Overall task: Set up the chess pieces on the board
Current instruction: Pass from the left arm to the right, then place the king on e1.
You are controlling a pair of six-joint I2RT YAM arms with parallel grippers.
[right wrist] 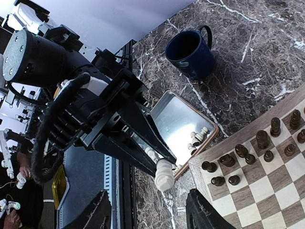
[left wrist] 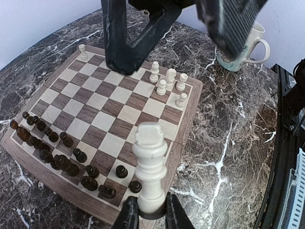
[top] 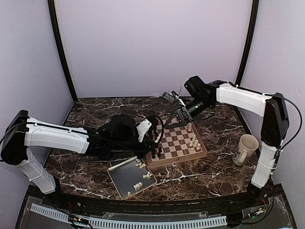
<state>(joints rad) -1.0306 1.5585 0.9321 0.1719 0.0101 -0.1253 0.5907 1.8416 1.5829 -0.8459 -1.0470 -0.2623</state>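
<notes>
The board (top: 177, 143) lies mid-table, with dark pieces (left wrist: 57, 152) along its left edge and several cream-white chess pieces (left wrist: 167, 80) near its right edge. A lone white pawn (left wrist: 82, 49) stands at a far corner. My left gripper (left wrist: 151, 212) is shut on the base of a tall white chess piece (left wrist: 150, 164), held upright above the board's near corner. My right gripper (right wrist: 147, 214) hangs open and empty over the board, facing the left gripper (right wrist: 143, 143) and the white piece (right wrist: 164, 174) it holds.
A grey metal tray (top: 125, 183) with several loose white pieces (top: 143, 174) sits in front of the board. A white mug (top: 246, 149) stands to the board's right. A blue mug (right wrist: 189, 51) stands on the marble beyond the tray.
</notes>
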